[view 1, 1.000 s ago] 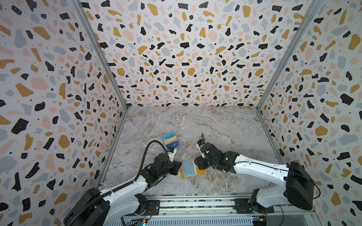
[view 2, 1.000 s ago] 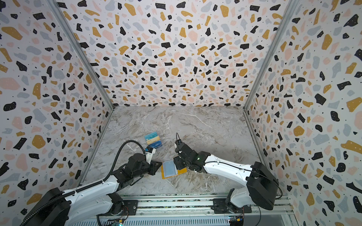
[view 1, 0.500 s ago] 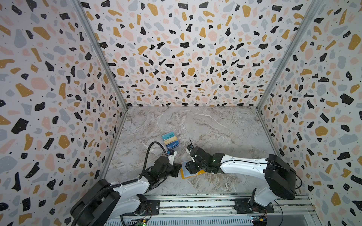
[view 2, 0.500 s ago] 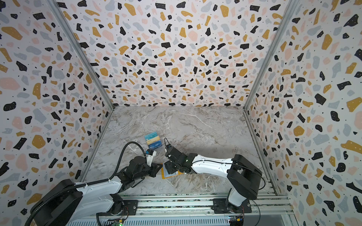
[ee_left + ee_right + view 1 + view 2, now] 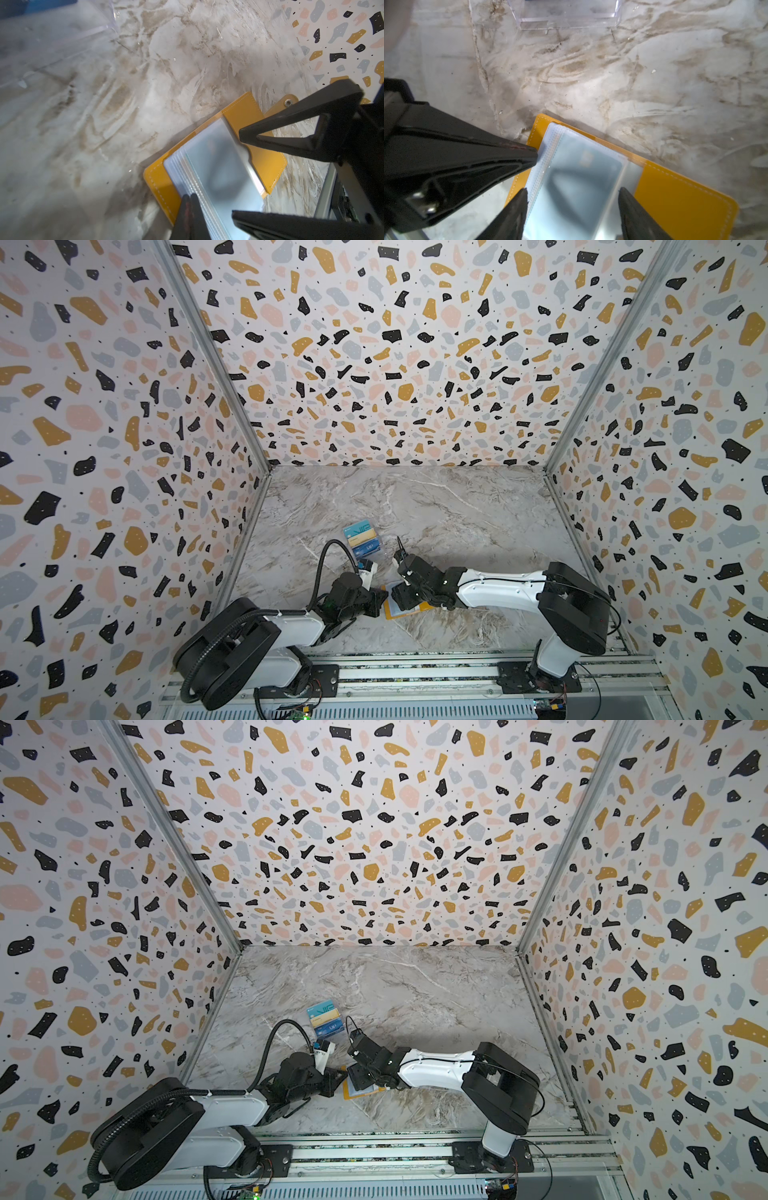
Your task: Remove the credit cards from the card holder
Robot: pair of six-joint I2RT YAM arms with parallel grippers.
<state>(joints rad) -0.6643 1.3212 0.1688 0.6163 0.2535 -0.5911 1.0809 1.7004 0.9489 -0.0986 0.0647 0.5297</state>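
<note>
The yellow card holder (image 5: 409, 610) (image 5: 348, 1096) lies open on the marble floor near the front. A teal credit card (image 5: 583, 172) (image 5: 220, 166) shows blurred through its top clear sleeve. My right gripper (image 5: 573, 190) (image 5: 402, 597) is open, one finger on each side of that sleeve. My left gripper (image 5: 190, 197) (image 5: 534, 154) (image 5: 383, 598) is shut, and its tip rests on the bound edge of the sleeves. Other credit cards (image 5: 362, 539) (image 5: 326, 1020), teal, beige and blue, lie together behind both grippers.
A clear acrylic stand (image 5: 566, 16) holds the loose cards just behind the holder. The holder's snap tab (image 5: 287, 101) sticks out on the far side. The metal rail (image 5: 415, 672) runs along the front, and patterned walls close in the sides and back.
My right gripper has moved left over the open holder and its jaws have spread wider. The left gripper has closed at the holder's left edge.
</note>
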